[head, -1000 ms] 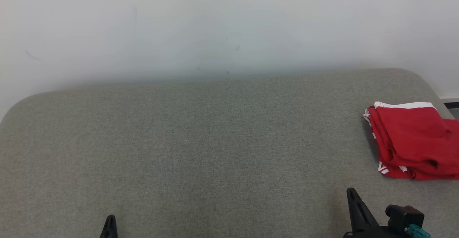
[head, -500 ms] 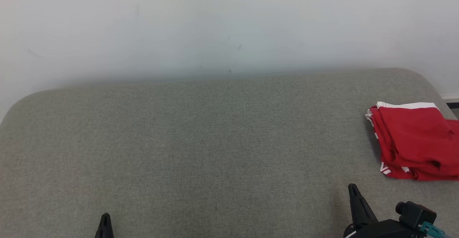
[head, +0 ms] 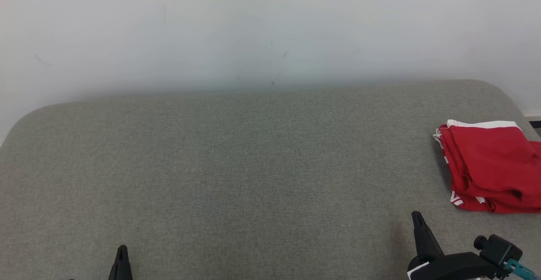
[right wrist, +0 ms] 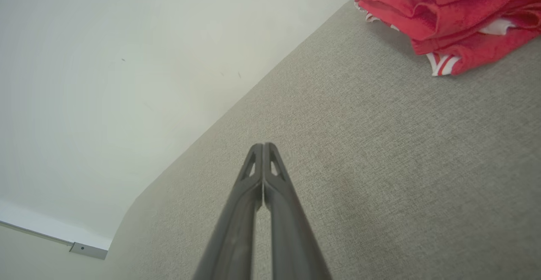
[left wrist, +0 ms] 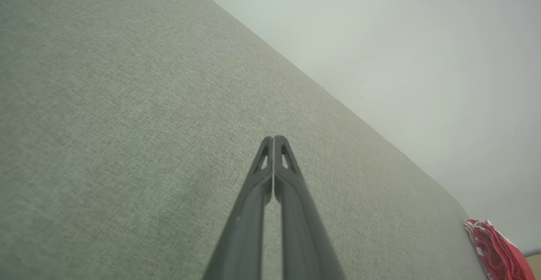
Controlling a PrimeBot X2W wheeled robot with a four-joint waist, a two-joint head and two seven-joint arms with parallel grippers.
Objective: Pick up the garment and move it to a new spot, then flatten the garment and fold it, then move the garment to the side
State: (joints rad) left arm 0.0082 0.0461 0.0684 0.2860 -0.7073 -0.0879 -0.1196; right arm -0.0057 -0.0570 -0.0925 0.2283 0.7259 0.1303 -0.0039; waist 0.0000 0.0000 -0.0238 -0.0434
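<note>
**Head view.** A grey fabric cushion point(head: 253, 166) with rounded far corners spanned the frame, its far edge against a white wall point(head: 253, 26). The garment point(head: 492, 166), red with white trim, lay folded in a layered stack on the cushion's right end, close to its far right corner and cut off by the frame edge. Neither gripper touched it. The dark tip of the left gripper point(head: 121, 252) rose over the cushion's near edge, left of the cushion's middle. The right gripper point(head: 417, 217) rose over the same near edge towards the cushion's right end, on the near side of the garment and apart from it. A black wrist camera point(head: 495, 249) with a teal fitting sat at its base.

**Left wrist view.** The left fingers point(left wrist: 291, 195) met at their tips with nothing between them, above bare cushion fabric. The tips were clear of the cushion. The garment appeared small at the cushion's far end.

**Right wrist view.** The right fingers point(right wrist: 279, 204) likewise pressed together at the tips and held nothing. Beyond them the garment rested on the cushion, its stacked folds and a white-striped hem facing the gripper.
</note>
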